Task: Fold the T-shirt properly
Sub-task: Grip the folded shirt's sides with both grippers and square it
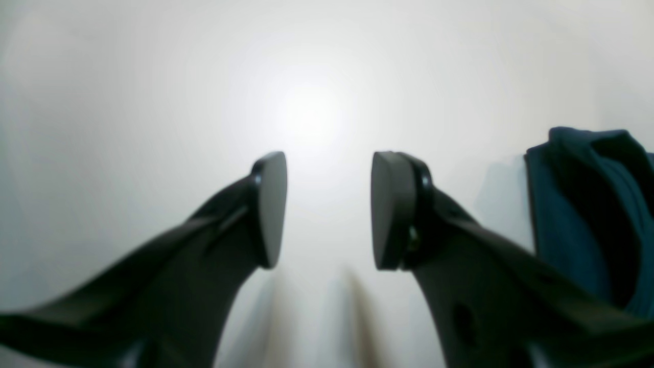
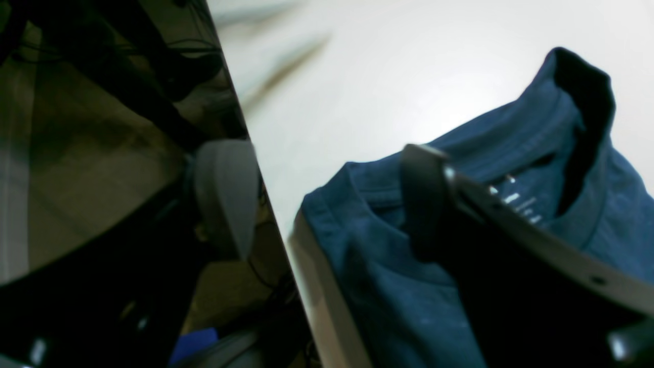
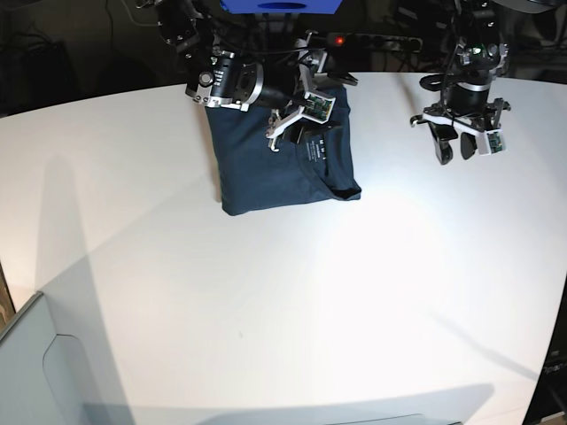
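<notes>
The T-shirt (image 3: 279,164) lies as a folded dark navy rectangle at the back middle of the white table (image 3: 266,292). Its neck with the small white label (image 2: 516,199) faces up. My right gripper (image 3: 292,124) hovers over the shirt's back edge, open, with nothing between its fingers. In the right wrist view one dark finger (image 2: 424,199) stands over the collar area of the T-shirt (image 2: 388,276); the other is a grey blur beyond the table edge. My left gripper (image 3: 462,149) hangs open and empty above bare table to the right. In the left wrist view the left gripper (image 1: 329,209) shows the T-shirt (image 1: 567,225) at the right edge.
A blue box (image 3: 279,7) and a power strip with a red light (image 3: 341,40) sit behind the shirt. The table's back edge (image 2: 265,168) runs close to the right gripper, with dark floor and cables beyond. A grey panel (image 3: 35,363) stands at the front left corner.
</notes>
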Available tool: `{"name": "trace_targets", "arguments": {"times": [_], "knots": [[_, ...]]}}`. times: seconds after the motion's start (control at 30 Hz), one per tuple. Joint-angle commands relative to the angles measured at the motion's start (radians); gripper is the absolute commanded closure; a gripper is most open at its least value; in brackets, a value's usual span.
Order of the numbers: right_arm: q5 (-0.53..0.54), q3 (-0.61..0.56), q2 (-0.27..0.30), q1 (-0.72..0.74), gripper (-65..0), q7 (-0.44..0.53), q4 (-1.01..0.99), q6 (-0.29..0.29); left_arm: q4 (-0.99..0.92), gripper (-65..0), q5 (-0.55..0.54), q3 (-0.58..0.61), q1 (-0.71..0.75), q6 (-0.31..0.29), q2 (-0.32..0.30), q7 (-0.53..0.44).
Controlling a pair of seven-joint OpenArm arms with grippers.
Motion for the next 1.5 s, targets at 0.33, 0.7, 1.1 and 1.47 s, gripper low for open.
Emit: {"name": "trace_targets", "arguments": {"times": [0.33,0.7,1.1,1.47], "knots": [[0.024,0.246,0.024,0.005,-44.9,0.027,0.098,0.014,0.142,-26.5,-0.115,0.0,0.007,-0.002,0.025,-0.022],[0.025,0.466,0.03,-0.004,-45.3,0.018,0.098,0.014,0.138,-26.6,-0.307,0.103,0.059,-0.002,0.128,-0.022],[0.024,0.472,0.03,-0.003,-45.3,0.017,0.09,0.014,-0.082,-26.6,-0.299,0.25,0.008,0.003,0.128,-0.022],[0.022,0.469,0.03,-0.006,-45.2,0.017,0.09,0.014,-0.02,-26.5,-0.301,0.344,0.011,0.006,0.081,-0.024]]}}
